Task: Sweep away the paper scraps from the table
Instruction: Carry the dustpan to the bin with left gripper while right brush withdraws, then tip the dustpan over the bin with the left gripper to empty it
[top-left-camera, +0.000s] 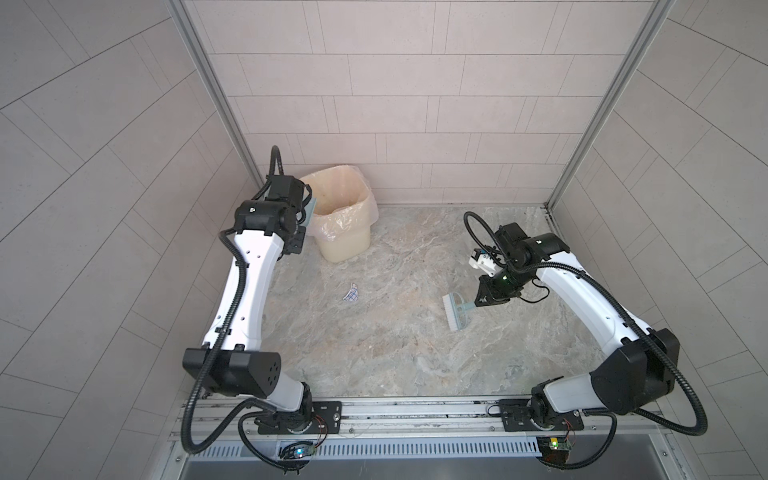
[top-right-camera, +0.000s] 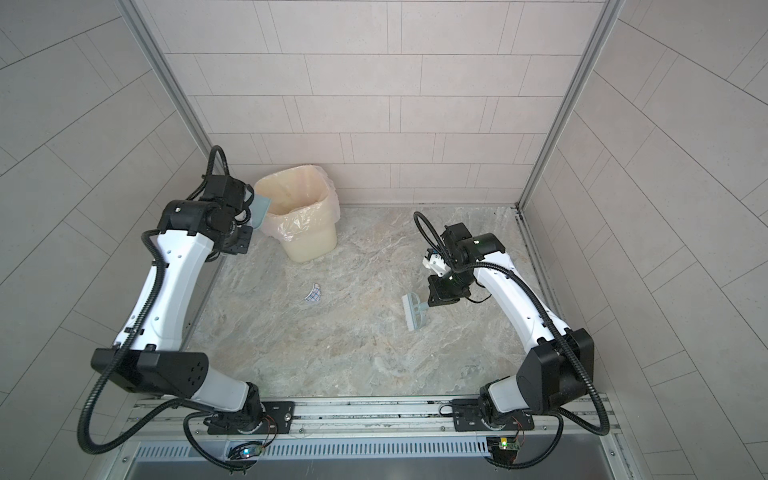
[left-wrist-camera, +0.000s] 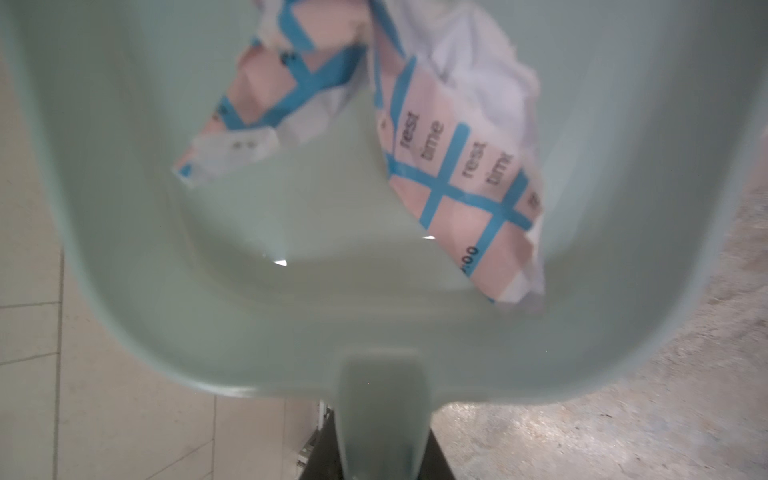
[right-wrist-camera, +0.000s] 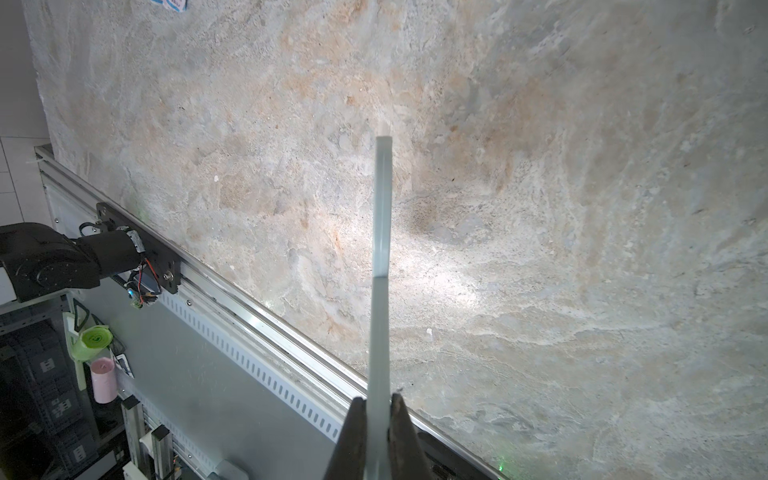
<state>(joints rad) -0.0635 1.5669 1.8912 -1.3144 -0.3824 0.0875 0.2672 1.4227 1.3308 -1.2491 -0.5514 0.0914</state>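
Above marbled table, right jaws pinch brush; left jaws grip dustpan.

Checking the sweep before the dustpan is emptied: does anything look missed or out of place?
Yes. One grid-printed scrap lies alone on the table, between the bin and the brush, touching neither, while the dustpan with the other scraps is by the bin's rim.

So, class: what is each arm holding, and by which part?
The left tool holds the dustpan by its handle; the right tool holds the brush by its handle.
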